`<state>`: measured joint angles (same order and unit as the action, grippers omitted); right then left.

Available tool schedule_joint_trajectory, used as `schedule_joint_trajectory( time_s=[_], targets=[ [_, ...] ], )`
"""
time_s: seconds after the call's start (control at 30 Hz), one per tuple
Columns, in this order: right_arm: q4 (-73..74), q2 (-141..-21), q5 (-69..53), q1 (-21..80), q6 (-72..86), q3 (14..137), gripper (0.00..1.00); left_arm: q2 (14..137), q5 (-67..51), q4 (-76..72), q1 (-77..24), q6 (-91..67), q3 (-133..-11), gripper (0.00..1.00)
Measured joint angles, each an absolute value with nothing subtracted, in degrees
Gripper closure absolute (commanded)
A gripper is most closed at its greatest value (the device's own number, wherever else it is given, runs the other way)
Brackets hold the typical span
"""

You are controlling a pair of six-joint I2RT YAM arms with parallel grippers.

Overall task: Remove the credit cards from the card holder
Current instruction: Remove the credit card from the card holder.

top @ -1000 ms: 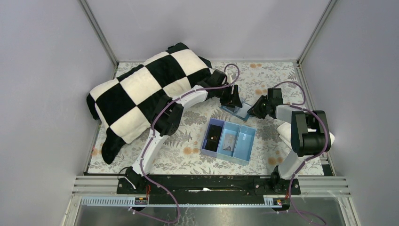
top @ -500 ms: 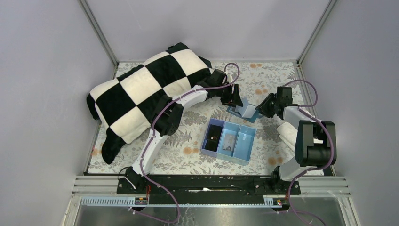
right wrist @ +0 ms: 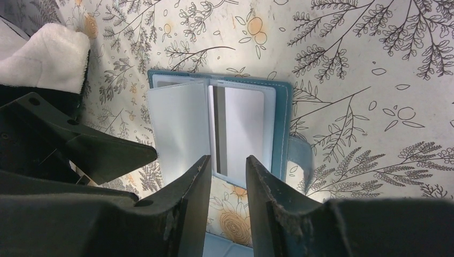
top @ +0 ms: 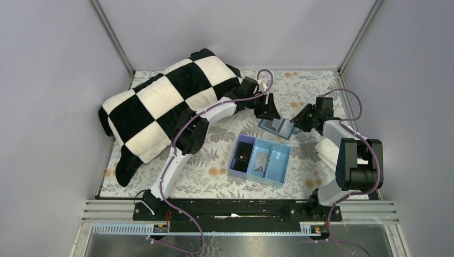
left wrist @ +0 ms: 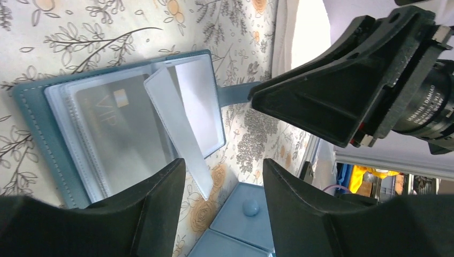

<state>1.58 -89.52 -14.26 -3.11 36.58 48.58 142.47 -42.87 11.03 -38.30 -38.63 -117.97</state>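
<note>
The card holder (top: 278, 127) lies open on the flowered cloth between my two grippers. In the left wrist view its teal cover (left wrist: 37, 123) holds clear sleeves, a grey credit card (left wrist: 120, 134) marked VIP shows inside one, and a loose sleeve page (left wrist: 176, 128) stands up at an angle. The right wrist view shows a pale card (right wrist: 243, 128) in the right panel of the card holder (right wrist: 284, 123). My left gripper (left wrist: 224, 166) hovers open at the holder's left edge, with nothing between its fingers. My right gripper (right wrist: 227, 159) is narrowly open just off the holder's right edge, also holding nothing.
A light-blue three-compartment tray (top: 260, 159) sits just in front of the holder, with small items in it. A black-and-white checkered blanket (top: 166, 101) covers the back left of the table. Grey walls close in the sides and back.
My right gripper has drawn back to the right and widened a little. The card holder, partly raised half a second ago, now lies spread open. The left gripper has barely shifted.
</note>
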Motion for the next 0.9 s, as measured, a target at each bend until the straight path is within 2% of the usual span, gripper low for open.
schedule_joint_trajectory(
  time_s=[0.47, 0.9],
  targets=[
    [0.34, -89.67, -16.56, -3.11, 37.32, 48.58, 0.64, 142.47, -43.53, 9.89, -39.09, -39.57, -117.95, 0.42],
    [-1.52, -95.46, -17.65, -3.11, 37.36, 48.99, 0.66, 136.38, -37.71, 5.28, -32.77, -41.50, -109.71, 0.40]
  ],
)
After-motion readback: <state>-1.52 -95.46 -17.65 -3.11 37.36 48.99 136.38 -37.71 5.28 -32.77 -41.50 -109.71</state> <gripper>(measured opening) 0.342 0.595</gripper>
